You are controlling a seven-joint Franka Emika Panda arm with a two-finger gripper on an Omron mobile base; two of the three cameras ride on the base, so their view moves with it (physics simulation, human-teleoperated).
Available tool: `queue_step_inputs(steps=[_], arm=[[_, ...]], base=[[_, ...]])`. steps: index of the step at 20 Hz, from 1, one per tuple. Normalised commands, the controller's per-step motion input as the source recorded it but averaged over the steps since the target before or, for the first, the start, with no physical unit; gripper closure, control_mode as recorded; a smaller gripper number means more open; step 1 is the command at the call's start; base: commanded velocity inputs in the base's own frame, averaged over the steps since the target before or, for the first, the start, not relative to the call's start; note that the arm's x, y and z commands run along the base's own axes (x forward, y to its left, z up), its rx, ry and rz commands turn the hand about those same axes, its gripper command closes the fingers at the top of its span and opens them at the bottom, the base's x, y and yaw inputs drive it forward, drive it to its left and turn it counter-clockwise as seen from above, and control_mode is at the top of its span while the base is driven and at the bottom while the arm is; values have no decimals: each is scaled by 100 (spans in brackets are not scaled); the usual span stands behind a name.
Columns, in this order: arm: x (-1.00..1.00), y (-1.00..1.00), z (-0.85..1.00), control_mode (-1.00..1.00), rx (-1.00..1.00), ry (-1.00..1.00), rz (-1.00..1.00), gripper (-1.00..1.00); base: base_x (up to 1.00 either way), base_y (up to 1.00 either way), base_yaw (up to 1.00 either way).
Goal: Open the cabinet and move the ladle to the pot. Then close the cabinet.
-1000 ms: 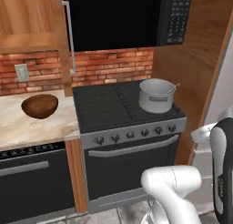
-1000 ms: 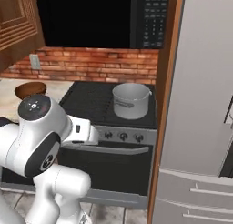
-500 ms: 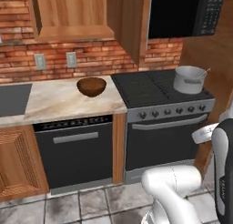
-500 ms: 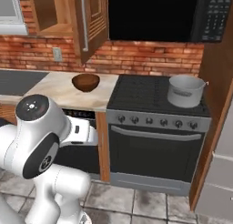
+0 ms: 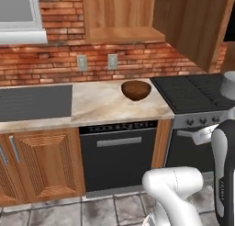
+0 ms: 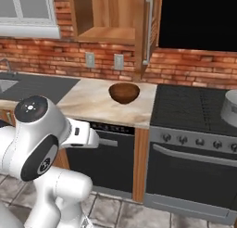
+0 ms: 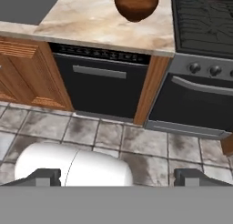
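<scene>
Your cabinet (image 6: 111,16) hangs on the brick wall above the marble counter (image 5: 96,103), and its door (image 6: 149,30) already stands swung out to the right, edge-on toward you, with the long silver bar handle (image 6: 148,30) running down it. The shelf inside looks bare from here; you cannot make out a ladle on it. The pot (image 6: 230,107) sits at the far right edge of the stovetop (image 6: 194,109), cut off by the frame, so its inside is hidden and you cannot tell whether the ladle is already in it.

The door is stiff, hinged wood, and likely light to swing: take it by the middle of the bar handle or push on its flat panel. The steel bar may be slick, so close squarely across it.

Your gripper (image 7: 117,176) points down at the tiled floor with its fingers spread wide and nothing between them.

A dark wooden bowl (image 6: 124,92) rests near the counter's right edge, just beside the stove. No writing or brand can be read anywhere.
</scene>
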Motion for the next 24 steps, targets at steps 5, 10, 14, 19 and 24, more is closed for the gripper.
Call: queue_step_inputs(steps=[5, 10, 14, 19, 24], arm=[[0, 0, 0, 100, 0, 0, 0, -100], [0, 0, 0, 100, 0, 0, 0, -100], [0, 0, 0, 100, 0, 0, 0, -100], [0, 0, 0, 100, 0, 0, 0, -100], [0, 0, 0, 100, 0, 0, 0, -100]], base=[[78, 40, 6], [32, 31, 2], [51, 6, 0], [66, 6, 0], [47, 19, 0]])
